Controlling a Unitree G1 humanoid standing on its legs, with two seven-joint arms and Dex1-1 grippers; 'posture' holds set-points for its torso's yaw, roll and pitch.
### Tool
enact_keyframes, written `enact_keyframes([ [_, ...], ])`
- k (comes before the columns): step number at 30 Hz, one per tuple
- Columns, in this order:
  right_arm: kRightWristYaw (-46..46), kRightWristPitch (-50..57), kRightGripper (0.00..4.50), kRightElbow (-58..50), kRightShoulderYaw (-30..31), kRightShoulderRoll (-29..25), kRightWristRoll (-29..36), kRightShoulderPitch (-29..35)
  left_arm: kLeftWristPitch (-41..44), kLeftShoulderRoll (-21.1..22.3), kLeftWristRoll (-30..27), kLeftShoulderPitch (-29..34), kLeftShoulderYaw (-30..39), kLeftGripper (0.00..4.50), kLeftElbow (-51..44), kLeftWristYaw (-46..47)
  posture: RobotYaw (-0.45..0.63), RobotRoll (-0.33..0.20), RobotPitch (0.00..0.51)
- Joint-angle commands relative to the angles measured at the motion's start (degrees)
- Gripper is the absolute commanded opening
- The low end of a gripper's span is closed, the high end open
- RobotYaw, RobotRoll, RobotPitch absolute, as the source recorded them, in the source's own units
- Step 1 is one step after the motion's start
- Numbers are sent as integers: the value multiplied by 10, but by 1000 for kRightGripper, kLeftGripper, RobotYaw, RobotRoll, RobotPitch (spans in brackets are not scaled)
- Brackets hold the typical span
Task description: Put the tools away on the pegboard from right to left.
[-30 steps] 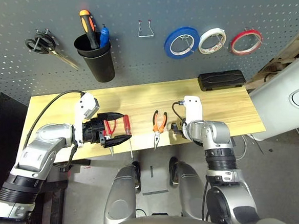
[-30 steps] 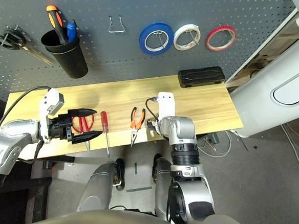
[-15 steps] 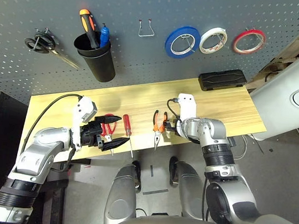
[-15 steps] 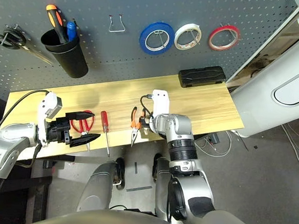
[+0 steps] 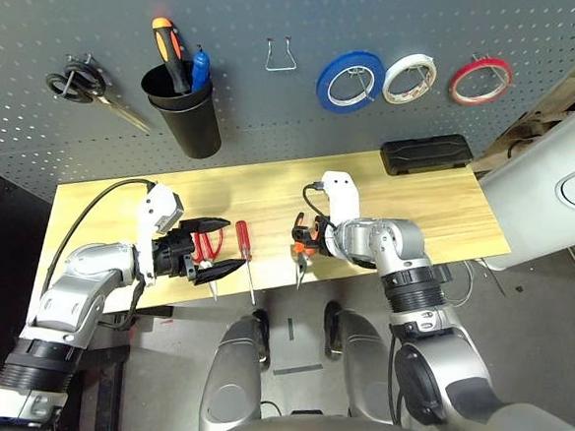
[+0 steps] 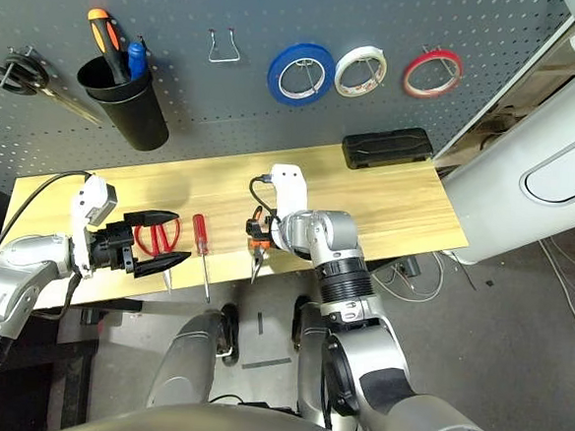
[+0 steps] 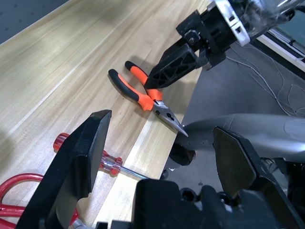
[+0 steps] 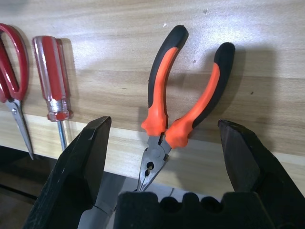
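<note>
1. Above the pliers (image 8: 183,107), the right gripper (image 8: 164,167) hangs with its two black fingers spread wide, one on each side of the orange-and-black handles, not touching them in the right wrist view.
2. The pliers lie flat on the wooden table (image 5: 436,211), nose poking past its near edge.
3. Left of the pliers lies the red-handled screwdriver (image 5: 245,251), its shaft also reaching over the near edge.
4. Further left of the pliers, the left gripper (image 5: 216,246) sits with its fingers spread apart, holding nothing, over the red-handled scissors (image 6: 159,237).
5. Behind the pliers rises the pegboard (image 5: 275,106); the red tape ring (image 5: 475,80) hangs at its right, well away, with a white tape roll (image 5: 409,78) and a blue tape roll (image 5: 348,80) beside it.
6. Straight up the board from the pliers is a bare metal hook (image 5: 279,56); left of that, a black cup (image 5: 188,115) and black-handled scissors (image 5: 79,85).
7. A black case (image 5: 426,152) rests on the table's far edge, right of the pliers.
</note>
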Motion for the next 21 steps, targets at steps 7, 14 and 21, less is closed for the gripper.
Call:
enact_keyframes([
  [7, 12, -37, 4483, 81, 19, 59, -11, -62, 0, -1, 2, 29, 13, 4500, -21, 14, -12, 0, 192],
  [14, 12, -38, 4483, 105, 28, 59, -14, -72, 12, 2, -4, 47, 19, 4500, -47, 26, -1, 0, 203],
  [21, 11, -43, 4483, 120, 31, 63, -22, -71, 26, 6, -11, 76, 32, 4500, -80, 33, 39, 0, 220],
])
